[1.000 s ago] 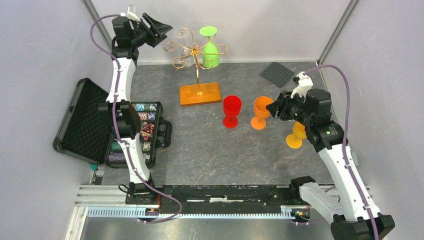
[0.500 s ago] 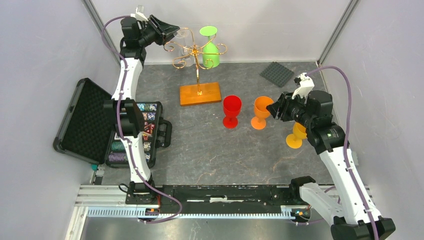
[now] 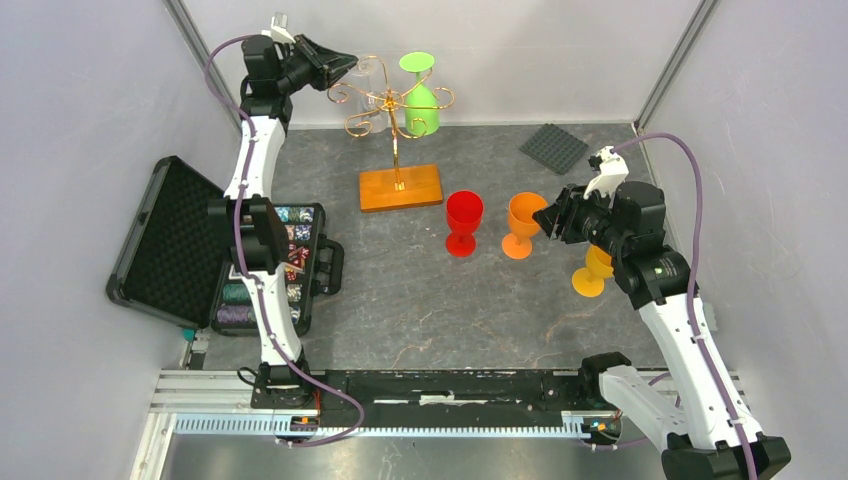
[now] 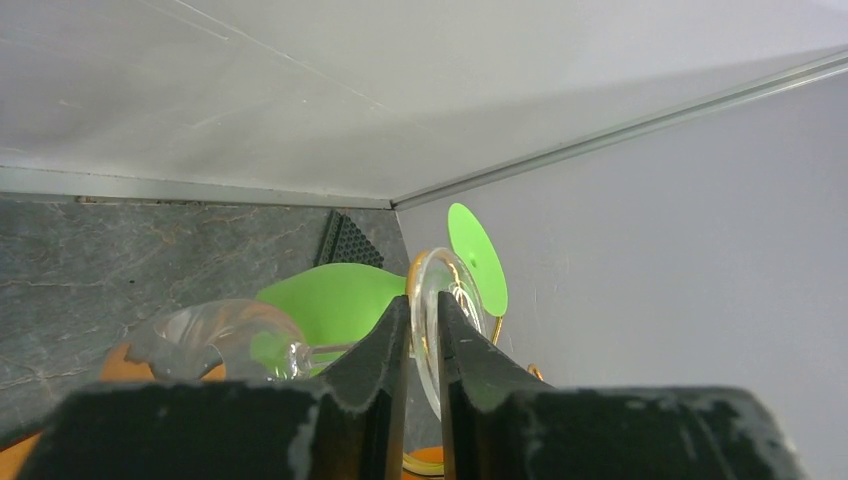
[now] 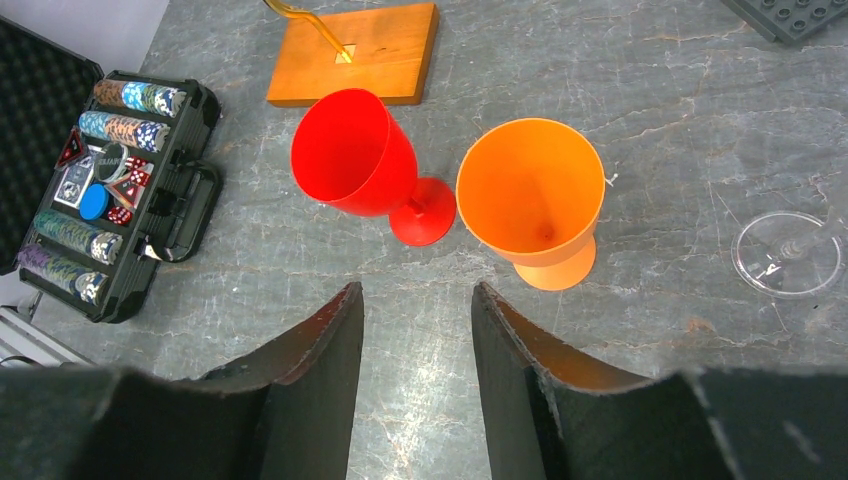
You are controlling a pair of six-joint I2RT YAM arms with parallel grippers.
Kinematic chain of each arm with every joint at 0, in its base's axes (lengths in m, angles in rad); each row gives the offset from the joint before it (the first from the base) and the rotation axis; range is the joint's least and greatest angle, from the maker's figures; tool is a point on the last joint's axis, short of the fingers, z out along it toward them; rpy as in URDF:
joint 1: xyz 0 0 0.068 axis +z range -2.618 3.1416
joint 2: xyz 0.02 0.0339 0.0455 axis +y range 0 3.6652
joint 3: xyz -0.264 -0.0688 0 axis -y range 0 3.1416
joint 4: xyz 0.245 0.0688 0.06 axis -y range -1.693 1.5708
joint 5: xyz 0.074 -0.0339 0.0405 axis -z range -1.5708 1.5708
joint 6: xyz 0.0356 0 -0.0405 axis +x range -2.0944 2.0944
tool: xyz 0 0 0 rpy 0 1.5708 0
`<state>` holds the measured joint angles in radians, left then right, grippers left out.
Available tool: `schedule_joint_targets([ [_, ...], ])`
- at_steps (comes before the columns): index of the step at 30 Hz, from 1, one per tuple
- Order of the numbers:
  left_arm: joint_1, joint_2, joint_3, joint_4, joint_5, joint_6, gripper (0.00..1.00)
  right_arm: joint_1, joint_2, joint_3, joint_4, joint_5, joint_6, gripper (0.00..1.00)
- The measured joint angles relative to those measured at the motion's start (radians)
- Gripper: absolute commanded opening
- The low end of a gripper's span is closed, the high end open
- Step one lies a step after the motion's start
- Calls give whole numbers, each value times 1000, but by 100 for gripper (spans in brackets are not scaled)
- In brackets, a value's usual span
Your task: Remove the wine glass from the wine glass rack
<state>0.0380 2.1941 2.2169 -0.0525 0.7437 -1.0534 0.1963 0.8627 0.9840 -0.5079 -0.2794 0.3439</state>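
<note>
Bright even overhead light, faint soft shadows on tabletop (image 3: 420, 300). Left pincer (image 4: 423, 305) blurry up close, wine glass (image 4: 215, 335) between its fingers kinda glinty. Elsewhere sharp.

Pale grey walls (image 3: 70, 100) enclosing dark grey marbled tabletop (image 3: 440, 310); metal corner strips (image 3: 671, 70) running upward; aluminium rail (image 3: 400, 425) lying along near edge; light seemingly falling evenly.

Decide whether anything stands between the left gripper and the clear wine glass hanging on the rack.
Nothing visible does. The left gripper has a finger on each side of the foot of the clear wine glass. The green glass hangs beyond it on the rack, not in between.
</note>
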Motion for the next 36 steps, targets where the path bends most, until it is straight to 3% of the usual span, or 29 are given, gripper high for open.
schedule_joint_targets([
  [5,0,8,0,6,11,-20,3,0,0,0,0,0,0,48],
  [23,1,8,15,56,16,-37,2,0,-7,-1,1,2,4,47],
  [36,1,-9,-21,246,-20,-177,2,0,-13,-18,23,5,9,47],
])
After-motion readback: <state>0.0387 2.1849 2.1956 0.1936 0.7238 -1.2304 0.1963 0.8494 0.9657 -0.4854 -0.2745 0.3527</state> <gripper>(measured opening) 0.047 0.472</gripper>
